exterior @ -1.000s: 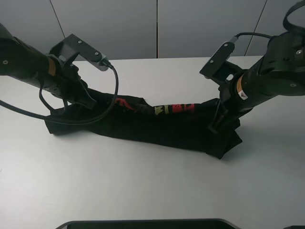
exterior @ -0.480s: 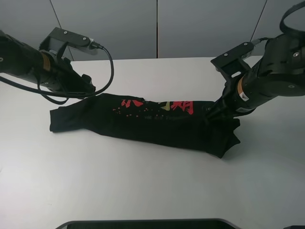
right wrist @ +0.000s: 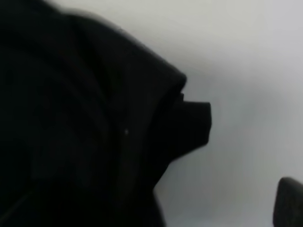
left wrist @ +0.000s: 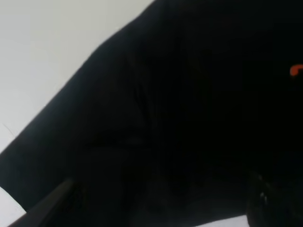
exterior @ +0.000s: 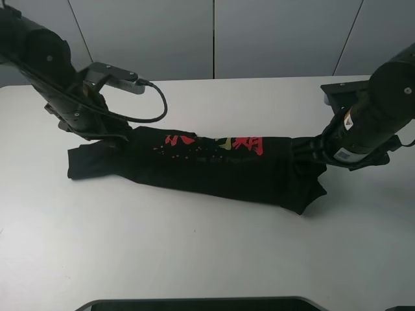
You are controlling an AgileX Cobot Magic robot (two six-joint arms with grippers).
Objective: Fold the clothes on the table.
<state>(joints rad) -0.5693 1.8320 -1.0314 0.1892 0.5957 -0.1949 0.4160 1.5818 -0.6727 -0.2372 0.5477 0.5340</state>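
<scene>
The clothes [exterior: 207, 165], one black T-shirt with red and yellow print, lie flat in a long folded strip across the white table [exterior: 207, 259]. My left gripper [exterior: 120, 135] hovers low at the strip's left end. In the left wrist view its two fingertips [left wrist: 52, 208] stand wide apart over black cloth [left wrist: 189, 118], so it is open with nothing between them. My right gripper [exterior: 305, 152] sits at the strip's right end. The right wrist view shows one of its fingers [right wrist: 289, 203] far to the side over bare table, beside the bunched cloth [right wrist: 94, 132]; it is open.
Grey wall panels [exterior: 214, 39] rise behind the table's far edge. A dark flat object [exterior: 194, 304] pokes in at the front edge. A black cable [exterior: 152, 107] loops from the left arm just above the shirt.
Both grippers have opened and let go of the shirt's upper edge. The shirt has dropped flat onto the table. The left gripper has lowered and turned, the right arm has drawn out to the right.
</scene>
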